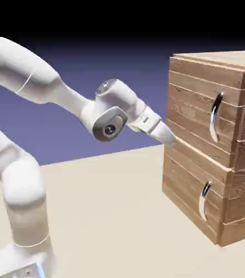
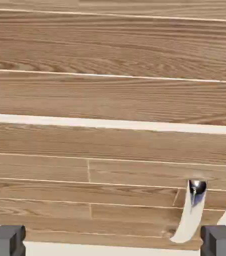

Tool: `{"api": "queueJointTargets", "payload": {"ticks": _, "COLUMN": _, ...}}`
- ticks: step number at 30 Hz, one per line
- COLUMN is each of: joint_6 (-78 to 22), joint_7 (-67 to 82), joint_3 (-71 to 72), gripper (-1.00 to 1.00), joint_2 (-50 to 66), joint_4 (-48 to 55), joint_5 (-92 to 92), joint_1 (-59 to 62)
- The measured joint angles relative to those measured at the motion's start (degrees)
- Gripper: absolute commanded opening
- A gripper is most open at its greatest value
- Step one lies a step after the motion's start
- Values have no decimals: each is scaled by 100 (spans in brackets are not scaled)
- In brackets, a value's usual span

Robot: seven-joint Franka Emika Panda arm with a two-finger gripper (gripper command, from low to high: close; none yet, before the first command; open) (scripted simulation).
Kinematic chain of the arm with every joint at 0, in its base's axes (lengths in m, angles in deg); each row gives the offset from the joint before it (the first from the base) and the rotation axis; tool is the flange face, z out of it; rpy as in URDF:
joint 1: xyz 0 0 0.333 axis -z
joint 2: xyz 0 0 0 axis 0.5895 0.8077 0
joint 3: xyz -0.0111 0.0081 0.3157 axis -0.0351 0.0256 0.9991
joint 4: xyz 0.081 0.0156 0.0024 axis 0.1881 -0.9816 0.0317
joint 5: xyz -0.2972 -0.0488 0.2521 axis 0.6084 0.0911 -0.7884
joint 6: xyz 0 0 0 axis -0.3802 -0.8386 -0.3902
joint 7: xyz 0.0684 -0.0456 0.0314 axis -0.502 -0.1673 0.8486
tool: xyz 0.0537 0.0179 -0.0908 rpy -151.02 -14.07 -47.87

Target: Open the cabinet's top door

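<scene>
A white robot arm's gripper (image 1: 167,136), fingers spread wide and empty, hovers near the wooden cabinet (image 1: 189,184) by the seam between its two panels. The top door (image 1: 192,106) sits shut, its long silver handle (image 1: 216,117) untouched; grasping and pulling remain.

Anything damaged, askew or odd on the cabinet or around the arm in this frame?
Nothing stands out. The cabinet sits square on the table, both front panels flush and shut, the top door handle untouched. The gripper is open and empty, close to the cabinet's front.
</scene>
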Motion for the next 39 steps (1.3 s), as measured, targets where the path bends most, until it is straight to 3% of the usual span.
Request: {"api": "queueJointTargets", "payload": {"ticks": 39, "joint_6": -825, "joint_7": 3980, "joint_3": -4052, "gripper": 0, "joint_2": -1754, "joint_4": 1436, "joint_5": 9718, "joint_1": -3614}}
